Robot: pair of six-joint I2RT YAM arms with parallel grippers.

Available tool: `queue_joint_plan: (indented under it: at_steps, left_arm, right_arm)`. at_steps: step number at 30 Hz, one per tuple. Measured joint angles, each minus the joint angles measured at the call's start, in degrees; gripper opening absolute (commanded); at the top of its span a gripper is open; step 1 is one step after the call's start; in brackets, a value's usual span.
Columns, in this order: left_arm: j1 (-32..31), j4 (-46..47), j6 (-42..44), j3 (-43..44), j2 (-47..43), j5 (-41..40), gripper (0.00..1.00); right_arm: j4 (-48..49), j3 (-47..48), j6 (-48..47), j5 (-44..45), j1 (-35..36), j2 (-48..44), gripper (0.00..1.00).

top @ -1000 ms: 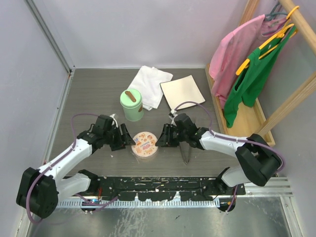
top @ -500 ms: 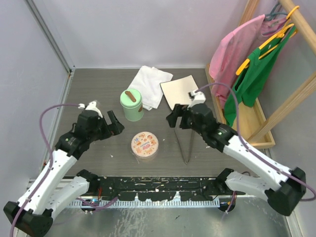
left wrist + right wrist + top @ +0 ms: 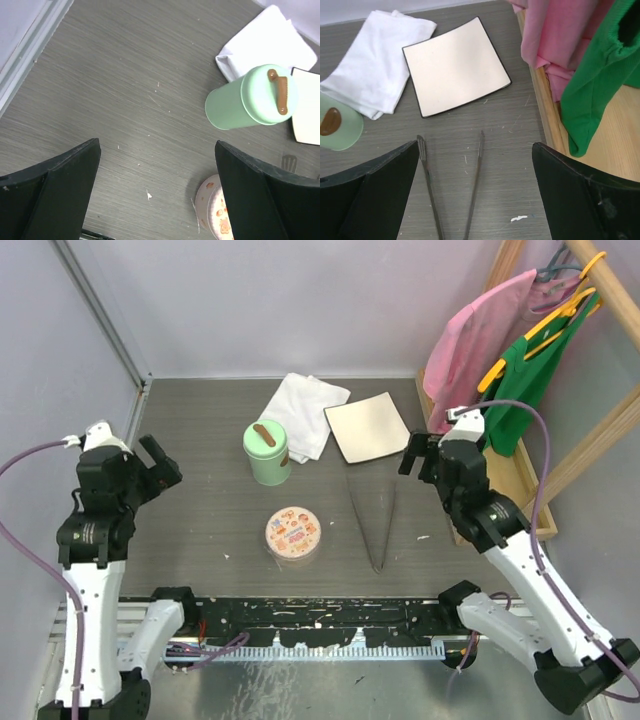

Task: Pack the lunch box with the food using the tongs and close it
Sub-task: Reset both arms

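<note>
The left pincer [image 3: 156, 150] and right pincer [image 3: 475, 147] gape wide, empty. The tongs [image 3: 375, 525], right of the mint-green jar [image 3: 267, 452], look light, stiff, slippery: squeeze the 2 arms mid-length.

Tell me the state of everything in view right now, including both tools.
Left tool: open, empty.
Right tool: open, empty.
Tongs: lying flat, arms spread.
Round printed box: lid on.
Mint-green canister: upright, lid on.
Square plate: empty.
White cloth: folded.
Pink garment: hanging.
Green garment: hanging.
</note>
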Motion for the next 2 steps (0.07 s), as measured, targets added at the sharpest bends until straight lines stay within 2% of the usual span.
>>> queue_joint_plan:
  at_steps: [2]
  left_arm:
    - [0.00, -0.98, 0.72, 1.49, -0.72, 0.35, 0.98]
  right_arm:
    - [-1.11, 0.59, -0.02, -0.70, 0.15, -2.05, 1.00]
